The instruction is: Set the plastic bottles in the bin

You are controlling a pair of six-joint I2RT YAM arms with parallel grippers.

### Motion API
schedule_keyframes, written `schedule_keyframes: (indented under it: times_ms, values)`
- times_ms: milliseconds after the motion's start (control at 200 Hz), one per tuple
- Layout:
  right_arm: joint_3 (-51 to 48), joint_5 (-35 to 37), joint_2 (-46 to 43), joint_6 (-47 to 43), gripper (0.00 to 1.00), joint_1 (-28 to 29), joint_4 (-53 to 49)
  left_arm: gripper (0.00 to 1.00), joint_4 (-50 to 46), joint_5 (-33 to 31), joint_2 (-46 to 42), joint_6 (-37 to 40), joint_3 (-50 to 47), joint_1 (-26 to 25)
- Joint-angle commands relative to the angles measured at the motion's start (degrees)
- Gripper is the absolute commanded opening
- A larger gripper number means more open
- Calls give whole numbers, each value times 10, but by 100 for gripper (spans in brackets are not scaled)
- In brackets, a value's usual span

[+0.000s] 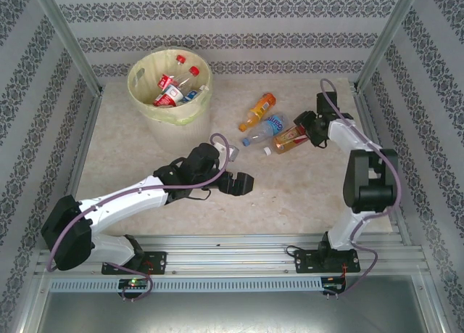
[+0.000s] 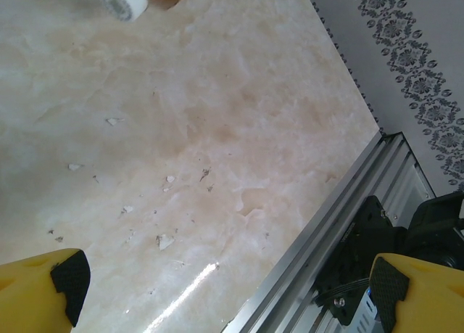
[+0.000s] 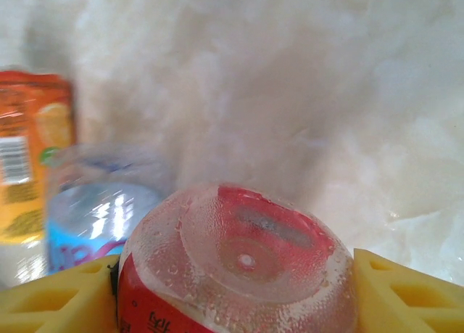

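Observation:
The bin (image 1: 154, 114), a pale-yellow bucket, stands at the back left with several bottles (image 1: 174, 88) inside. Three plastic bottles lie right of centre. One is orange (image 1: 258, 112), one is clear with a blue label (image 1: 265, 129), and one has a red label (image 1: 289, 137). My right gripper (image 1: 304, 127) holds the red-labelled bottle by its base end. In the right wrist view that clear base (image 3: 243, 257) sits tight between both yellow fingers (image 3: 409, 293). Mid-table, my left gripper (image 1: 240, 183) stands open over bare marble. Its pads (image 2: 70, 284) are wide apart with nothing between them.
A white bottle cap (image 2: 122, 1) pokes into the top of the left wrist view. The aluminium rail (image 2: 330, 235) at the table's near edge shows at the lower right of that view. Metal frame posts (image 1: 69, 39) and patterned walls enclose the marble table (image 1: 304, 195).

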Motion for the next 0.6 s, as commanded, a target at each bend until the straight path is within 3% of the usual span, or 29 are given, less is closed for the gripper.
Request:
schedule_keyframes:
  times_ms: [0, 280, 480, 595]
  values:
    - [-31, -20, -70, -46, 60, 13, 17, 100, 32, 24, 15, -6, 27, 5]
    - [-101, -92, -209, -104, 57, 67, 10, 100, 106, 97, 41, -62, 40, 36]
    - [-99, -127, -270, -121, 57, 128, -46, 100, 98, 100, 47, -26, 54, 43]
    - [-99, -132, -294, -118, 58, 166, -58, 100, 148, 126, 51, -50, 37, 62]
